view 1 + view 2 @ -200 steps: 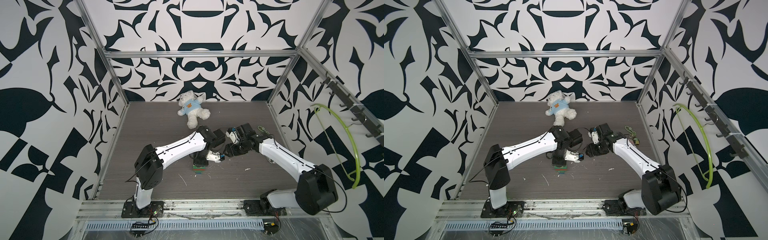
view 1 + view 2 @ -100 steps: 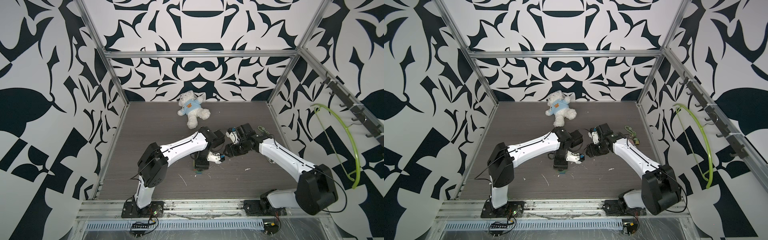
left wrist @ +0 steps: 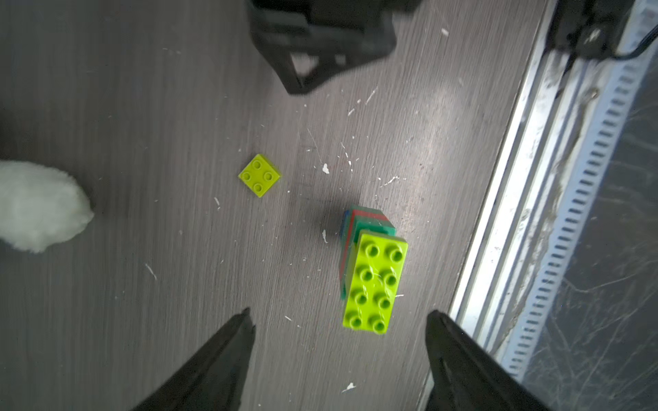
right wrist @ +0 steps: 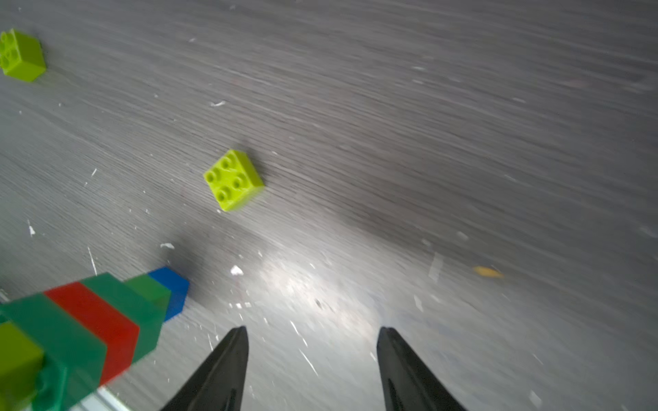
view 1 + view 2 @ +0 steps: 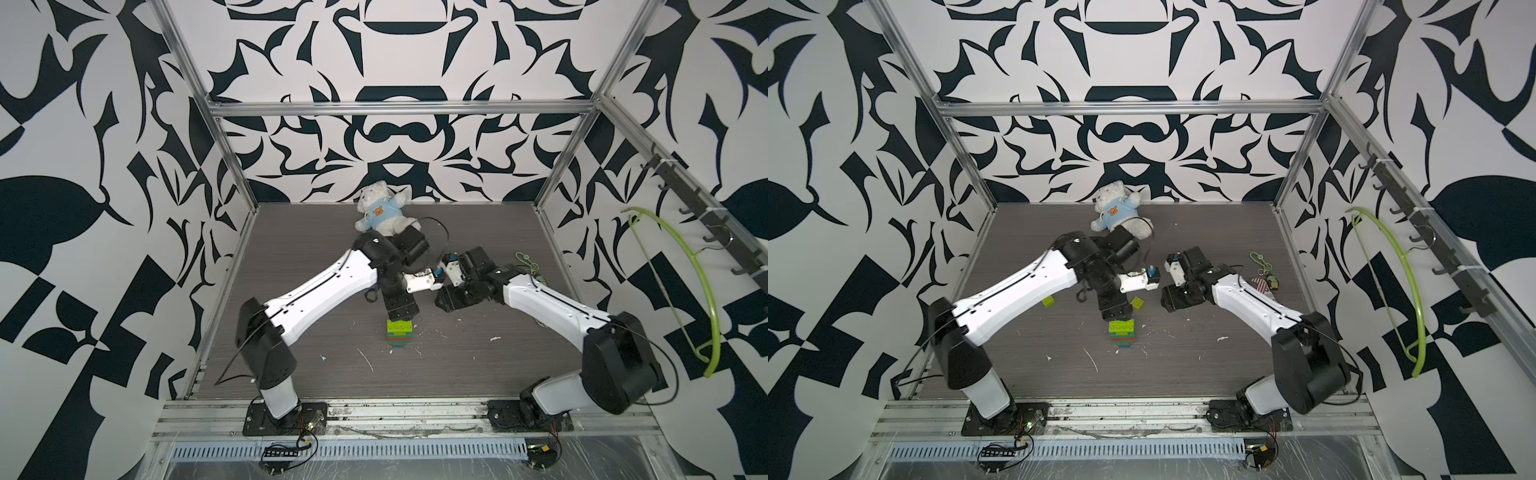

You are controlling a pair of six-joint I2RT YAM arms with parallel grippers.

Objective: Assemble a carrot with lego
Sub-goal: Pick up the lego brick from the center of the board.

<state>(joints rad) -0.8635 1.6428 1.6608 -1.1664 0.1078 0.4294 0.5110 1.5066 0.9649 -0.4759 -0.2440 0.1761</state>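
Note:
The carrot point(image 5: 400, 333) stands upright on the table as a stack: blue at the base, dark green and red bands, a long lime-green brick on top. It shows in both top views point(image 5: 1121, 332). My left gripper point(image 3: 340, 320) hangs open just above it, holding nothing, with the stack point(image 3: 374, 281) off-centre between the fingers. My right gripper point(image 4: 312, 334) is open and empty, low over the table beside the stack point(image 4: 89, 320). A loose lime-green lego brick point(image 4: 233, 179) lies ahead of it. Another lime brick point(image 5: 1048, 302) lies under the left arm.
A white teddy bear point(image 5: 380, 212) in a blue shirt lies at the back of the table. Small keychain trinkets point(image 5: 1262, 274) lie at the right. A green hanger point(image 5: 685, 282) hangs on the right wall. The metal rail point(image 3: 498, 213) runs near the stack.
My left gripper has opened, let go of the stack and risen off it. The stack's lime top now shows. The right gripper has opened a little.

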